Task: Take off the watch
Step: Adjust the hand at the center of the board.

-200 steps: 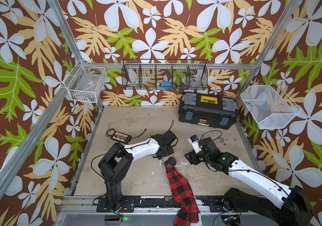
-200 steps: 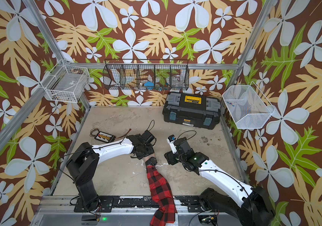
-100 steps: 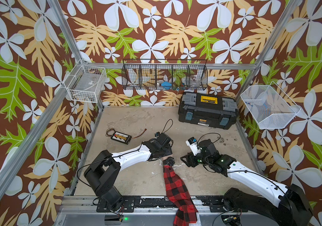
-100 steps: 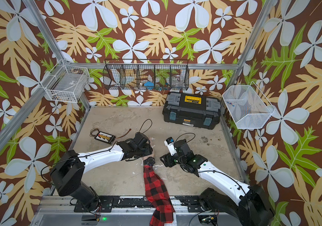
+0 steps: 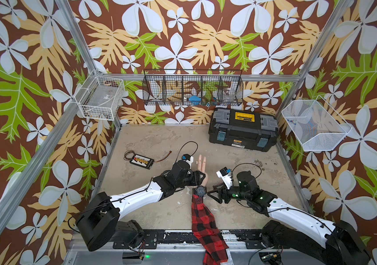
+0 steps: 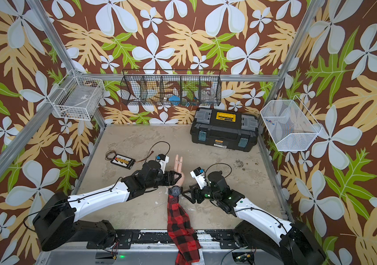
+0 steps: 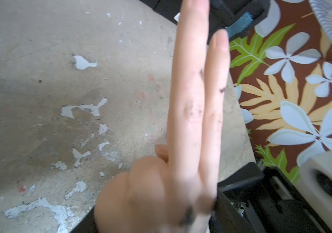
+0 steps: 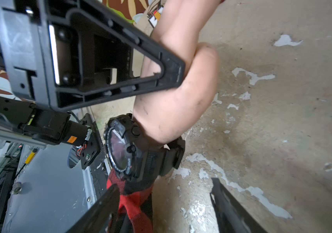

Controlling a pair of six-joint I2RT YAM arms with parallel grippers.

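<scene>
Sitting strapped on the wrist of a flesh-toned hand (image 8: 173,105), the watch (image 5: 200,190) is case-up, just beyond a red-black plaid sleeve (image 5: 202,220), at the front-centre of the table (image 5: 160,142). Left end effector (image 5: 202,177) is clamped on the hand right past the watch; two fingers (image 5: 199,160) stick out toward the back edge. Right end effector (image 5: 211,190) is partly open, tips just beside the watch on its right; can't tell if touching. Black toolbox (image 5: 242,130) is in the back right corner.
</scene>
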